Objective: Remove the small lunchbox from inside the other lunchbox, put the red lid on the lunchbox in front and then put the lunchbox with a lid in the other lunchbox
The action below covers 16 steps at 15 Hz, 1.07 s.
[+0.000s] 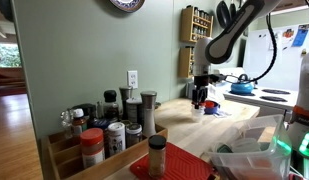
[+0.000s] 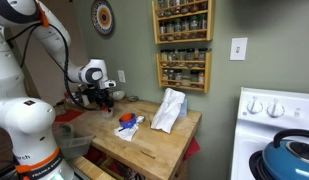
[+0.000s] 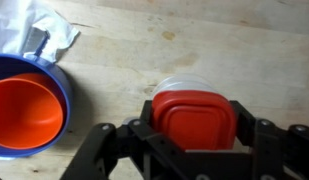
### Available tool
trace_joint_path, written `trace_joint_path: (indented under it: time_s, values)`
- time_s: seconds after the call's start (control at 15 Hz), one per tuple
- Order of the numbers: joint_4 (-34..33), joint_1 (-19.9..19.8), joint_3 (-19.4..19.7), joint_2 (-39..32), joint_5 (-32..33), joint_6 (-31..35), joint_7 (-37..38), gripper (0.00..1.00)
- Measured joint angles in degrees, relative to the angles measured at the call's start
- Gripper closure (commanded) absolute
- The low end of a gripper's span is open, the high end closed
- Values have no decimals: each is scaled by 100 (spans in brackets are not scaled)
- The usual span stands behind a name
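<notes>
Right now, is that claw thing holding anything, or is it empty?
Gripper: closed on the red lid; the small lunchbox shows just beyond it.

The wall (image 2: 129,60) is a soft grey-green; a round clock (image 2: 102,17) hangs high on it, and a white plug plate (image 2: 238,48) sits further along; two wooden shelves (image 2: 182,40) full of little jars are fixed to the wall; below them stands a light wooden table (image 2: 159,145), with a white stove (image 2: 279,108) just beside it; in an exterior view a brown wood floor (image 1: 9,135) shows past the wall's edge, with what may be a bright window (image 1: 2,50) far back.
</notes>
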<state>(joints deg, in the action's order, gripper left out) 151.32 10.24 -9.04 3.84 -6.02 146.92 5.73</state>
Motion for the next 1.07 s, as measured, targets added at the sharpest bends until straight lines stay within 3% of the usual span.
trace_joint_path:
  time_s: [0.4, 0.6, 0.67, 1.07]
  values:
    - [-560, 3, -9, -517, 51, 50, -2, 50]
    - [-733, 3, -9, -691, 63, 50, -4, 5]
    - [-767, 3, -9, -733, 65, 50, -4, 0]
    - [-917, 11, -12, -730, 201, 43, -3, 0]
